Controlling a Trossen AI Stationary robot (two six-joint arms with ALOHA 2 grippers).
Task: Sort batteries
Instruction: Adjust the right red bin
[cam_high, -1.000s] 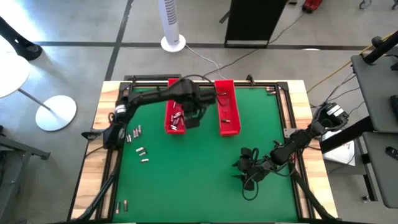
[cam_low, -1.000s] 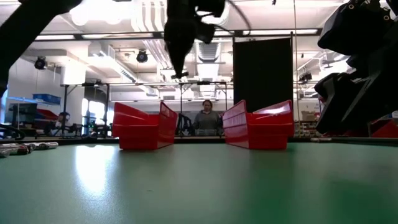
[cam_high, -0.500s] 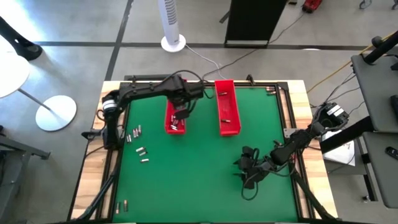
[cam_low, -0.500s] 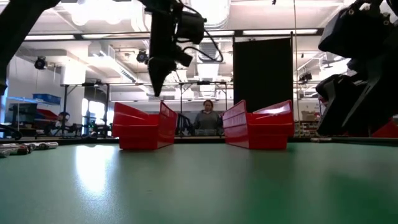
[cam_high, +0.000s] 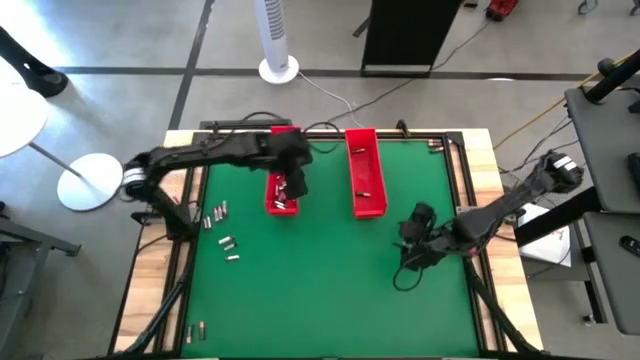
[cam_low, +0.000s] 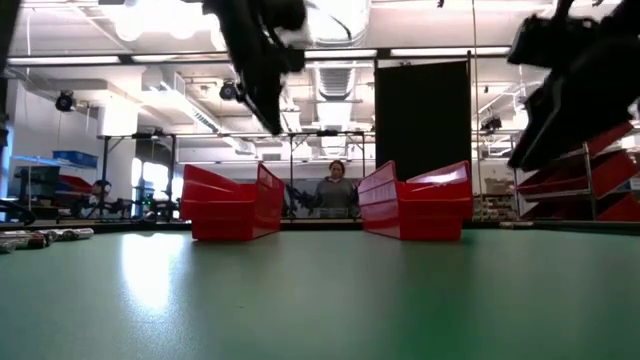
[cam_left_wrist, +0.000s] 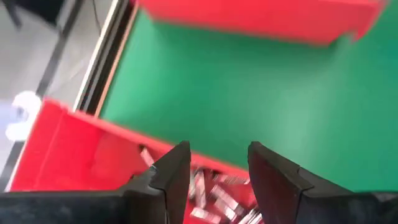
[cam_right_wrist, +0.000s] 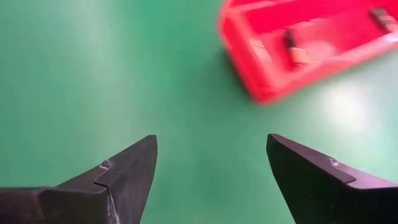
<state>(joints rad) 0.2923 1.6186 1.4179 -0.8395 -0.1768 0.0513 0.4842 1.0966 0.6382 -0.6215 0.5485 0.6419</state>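
The left jaws hang right over the left tray, parted with nothing between them. The wrist view looks straight down past them at a heap of batteries lying in that tray just below the tips. The right jaws sit above bare green surface, spread wide and empty, with the right tray just ahead of them and off to one side.

Progress looks like maybe halfway, judging by what's lying around. The left tray has a decent pile, and the right tray has a few batteries in it. Still unsorted: a loose bunch on the surface well off to the side of the left jaws, away from both trays, plus a couple down near the front edge. So there are a good few more trips to go, probably.

The views differ quite a bit. Only the high view shows the stray batteries clearly; the low view just catches a few as a smudge at the far edge, and can't see inside the trays at all. The wrist views do show tray contents. The low view also picks up a person in the room behind the trays.
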